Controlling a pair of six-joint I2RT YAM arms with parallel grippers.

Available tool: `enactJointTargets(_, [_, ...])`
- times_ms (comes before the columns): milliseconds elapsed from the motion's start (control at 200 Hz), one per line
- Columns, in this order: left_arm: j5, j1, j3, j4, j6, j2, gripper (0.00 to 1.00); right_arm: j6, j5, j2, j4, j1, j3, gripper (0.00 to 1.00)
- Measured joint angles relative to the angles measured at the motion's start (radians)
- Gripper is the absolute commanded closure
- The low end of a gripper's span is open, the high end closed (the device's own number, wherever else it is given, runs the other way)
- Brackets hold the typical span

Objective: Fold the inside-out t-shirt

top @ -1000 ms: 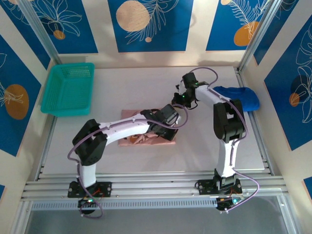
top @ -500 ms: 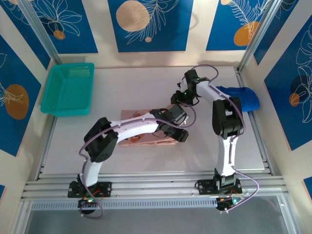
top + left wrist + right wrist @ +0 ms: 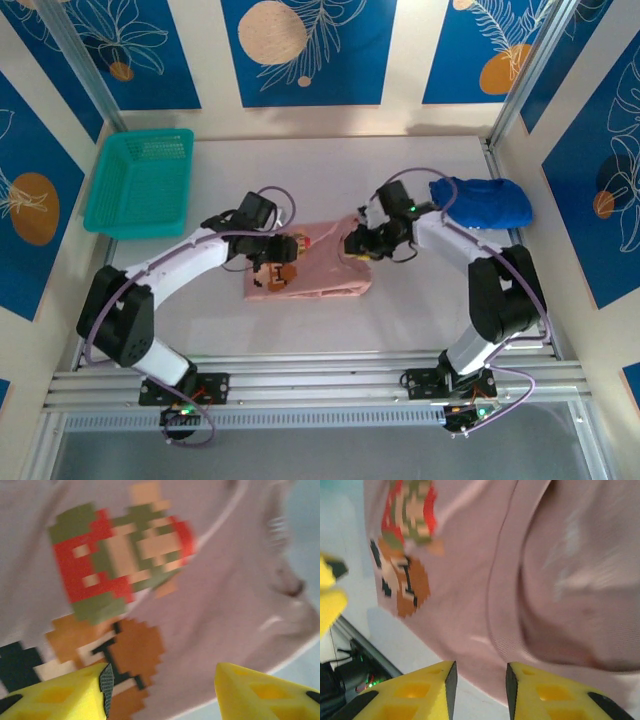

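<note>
The salmon-pink cloth t-shirt (image 3: 318, 278), folded into a rough rectangle, is lying flat near the middle of the pale grey table (image 3: 300, 170), between the two arms and slightly nearer the left one. A blocky pixel-figure print in red, olive, tan and brown (image 3: 117, 565) is showing face-up on its left part. The left gripper (image 3: 274, 252) is hanging over that printed end. In the left wrist view its yellow foam fingers (image 3: 55, 695) are standing well apart with only cloth below them and nothing between them. In the top view its wrist is covering part of the shirt's left edge. The right gripper (image 3: 357, 243) is hanging over the shirt's right end. In the right wrist view its yellow fingers (image 3: 555, 695) are standing a narrow gap apart, with nothing pinched, and are pointing at a stitched hem or fold line running down the cloth. Whether either gripper's tips are touching the fabric cannot be told. A teal plastic mesh basket (image 3: 140, 190) is lying at the far left corner of the table, well apart from the shirt. A crumpled royal-blue cloth garment (image 3: 482, 203) is resting at the far right edge, just beyond the right arm's forearm and apart from the shirt. Purple cables are looping along both arms. Aluminium rails (image 3: 320, 380) are running along the near edge of the table.
</note>
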Motion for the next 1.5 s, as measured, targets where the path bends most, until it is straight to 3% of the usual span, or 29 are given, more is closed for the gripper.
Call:
enactJointTargets(140, [-0.007, 0.015, -0.04, 0.008, 0.007, 0.05, 0.44, 0.062, -0.011, 0.043, 0.049, 0.073, -0.077, 0.72])
enactJointTargets(350, [-0.014, 0.01, -0.167, 0.056, 0.01, 0.069, 0.43, 0.108, 0.028, 0.077, 0.053, 0.079, -0.161, 0.75])
enactJointTargets(630, [-0.017, -0.064, -0.22, 0.078, 0.016, -0.037, 0.38, 0.092, 0.113, -0.003, -0.019, 0.025, -0.169, 0.67])
enactJointTargets(765, [-0.015, -0.065, -0.144, 0.08, 0.037, -0.082, 0.36, 0.082, 0.125, -0.073, -0.011, 0.013, -0.125, 0.64])
enactJointTargets(1060, [0.028, -0.019, 0.273, 0.133, 0.075, 0.308, 0.37, 0.207, 0.082, -0.015, 0.169, 0.083, -0.093, 0.73])
enactJointTargets(1245, [0.029, 0.042, 0.302, 0.094, 0.09, 0.438, 0.37, 0.246, 0.094, 0.024, 0.161, 0.076, -0.14, 0.73])
enactJointTargets(1500, [0.032, 0.06, 0.254, 0.121, 0.112, 0.429, 0.38, 0.193, 0.115, 0.106, 0.095, -0.01, -0.109, 0.73])
